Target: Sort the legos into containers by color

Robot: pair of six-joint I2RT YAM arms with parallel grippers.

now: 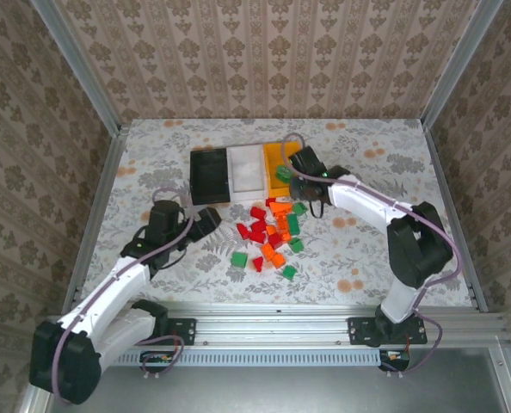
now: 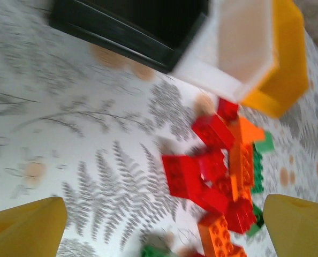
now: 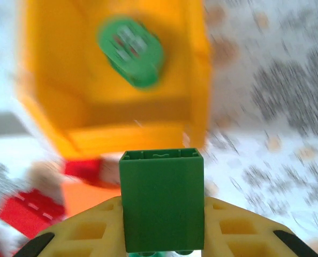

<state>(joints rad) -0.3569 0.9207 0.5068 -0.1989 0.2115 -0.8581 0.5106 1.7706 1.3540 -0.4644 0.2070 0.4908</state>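
Right gripper clamped on green lego — just short of orange-yellow bin.
Left gripper spread wide — above counter, facing lego pile.

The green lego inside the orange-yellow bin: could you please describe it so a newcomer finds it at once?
Three bins stand in a row on the table; take the orange-yellow bin at the right end. The green lego lies inside it, while the other legos lie loose on the table and one green brick is clamped in the right gripper.
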